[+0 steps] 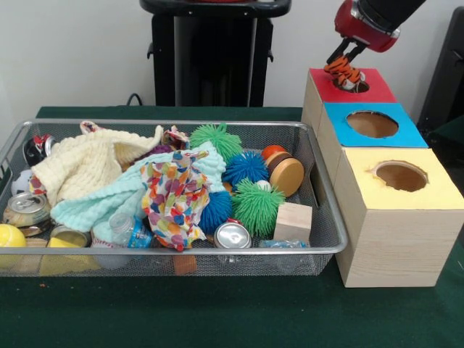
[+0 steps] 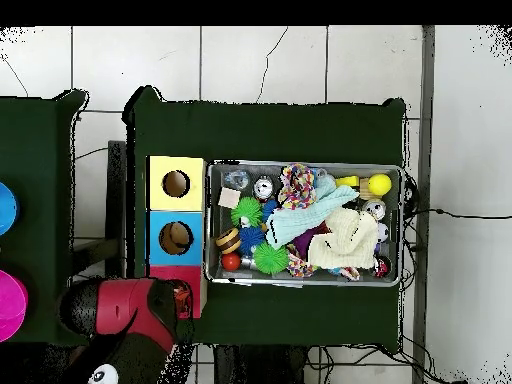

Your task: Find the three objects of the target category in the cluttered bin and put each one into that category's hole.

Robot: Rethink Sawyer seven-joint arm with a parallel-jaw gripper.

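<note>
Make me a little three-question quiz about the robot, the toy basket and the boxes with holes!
1. True or false: the gripper holds an orange-and-black striped toy above the red-topped wooden box.
2. Which box top lies between the red one and the yellow-topped wooden box? A green, B blue, C pink.
3. Fill in: inside the wire mesh basket, the silver drink can sits just left of the plain wooden ____.

Key: 1 true; 2 B; 3 cube.
</note>
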